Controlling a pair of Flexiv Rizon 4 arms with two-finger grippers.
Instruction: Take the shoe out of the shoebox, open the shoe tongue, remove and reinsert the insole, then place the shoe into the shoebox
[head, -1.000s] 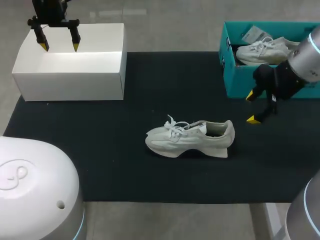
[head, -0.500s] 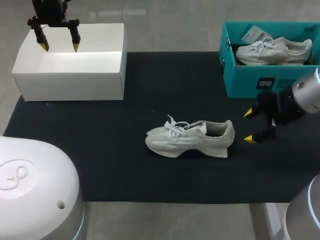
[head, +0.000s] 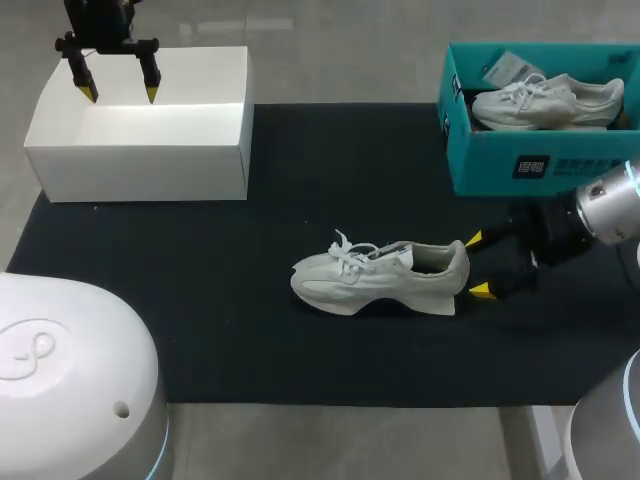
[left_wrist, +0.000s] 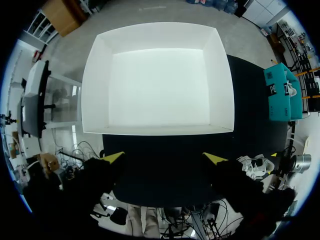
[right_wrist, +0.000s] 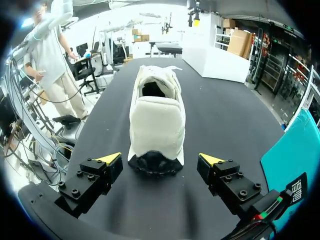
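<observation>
A pale grey-white shoe stands upright on the black mat, toe to the left, heel to the right. My right gripper is open just behind the heel, one yellow tip on each side of it, not touching. In the right wrist view the shoe lies straight ahead of the open right gripper, heel nearest. The teal shoebox at the back right holds a second shoe. My left gripper hangs open over the white box. From the left wrist, the left gripper is seen above that empty white box.
The white box occupies the mat's back left corner, the teal shoebox the back right. A white robot housing blocks the front left of the head view. Bare mat lies in front of and to the left of the shoe.
My right gripper has moved down and left from beside the teal shoebox to just behind the shoe's heel, staying open. The left arm and the shoe have not moved.
</observation>
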